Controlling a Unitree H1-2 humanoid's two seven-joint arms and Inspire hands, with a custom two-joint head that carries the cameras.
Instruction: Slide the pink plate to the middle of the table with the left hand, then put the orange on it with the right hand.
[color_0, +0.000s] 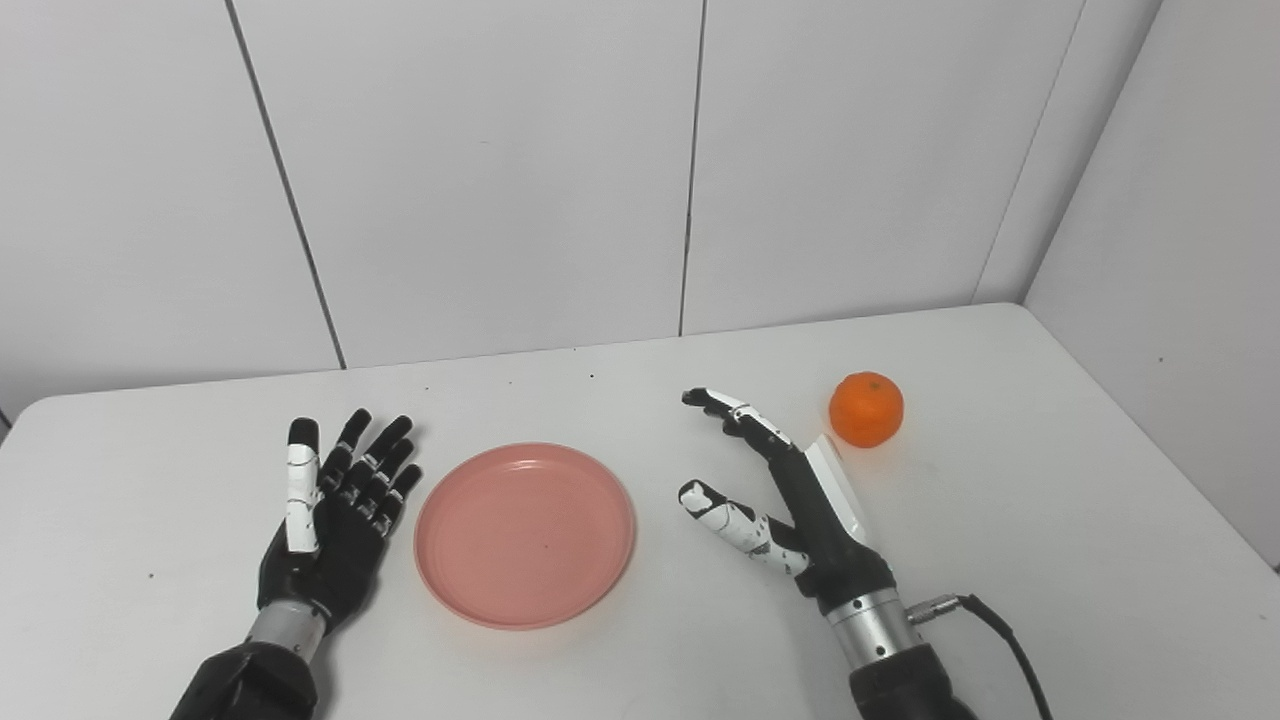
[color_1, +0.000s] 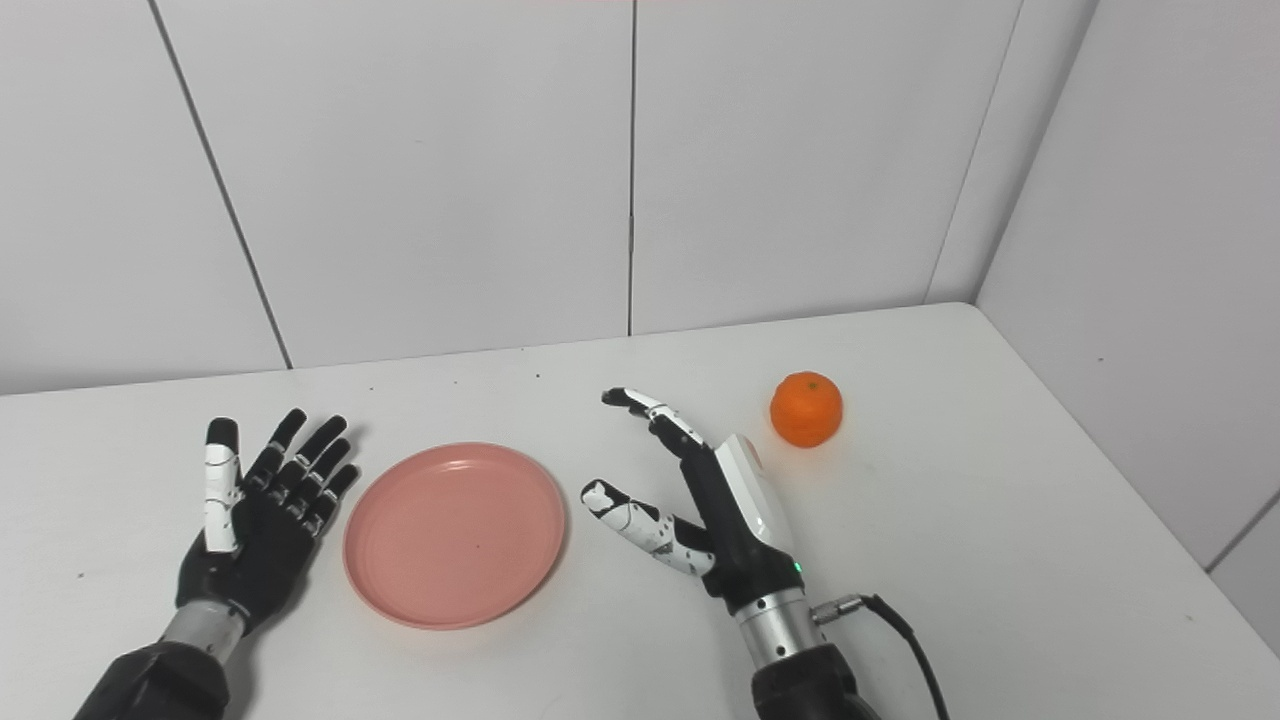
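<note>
- No brand, label or readable writing showed on any object in either head view.
- The pink plate (color_0: 525, 535) was a round, shallow dish with a raised rim and a smooth, matte surface, apparently plastic, though the material could not be confirmed. It lay flat on the white table (color_0: 1050, 560), toward the near edge and somewhat left of the table's middle.
- Being circular, the plate had no long axis and no evident heading; its open face was turned upward.
- The orange (color_0: 866, 409) was a small, nearly spherical fruit with a dimpled skin. It stood on the table well to the right of the plate and farther back, touching nothing. A slight dark mark at its top may have been the stem end, pointing up.
- The left hand (color_0: 335, 520) lay just left of the plate, palm up, its black fingers (color_0: 385, 470) spread and pointing away from the robot. It was released and held nothing; a narrow gap separated it from the plate's rim.
- The right hand (color_0: 790, 490) hovered or rested right of the plate, between plate and orange, turned on edge with a white panel along its back. Its fingers reached toward the rear wall and its white-marked thumb (color_0: 725, 520) angled toward the plate. It was likewise released, empty, and clear of the orange.
- A dark cable (color_0: 1000, 630) left the right wrist's metal collar.
</note>
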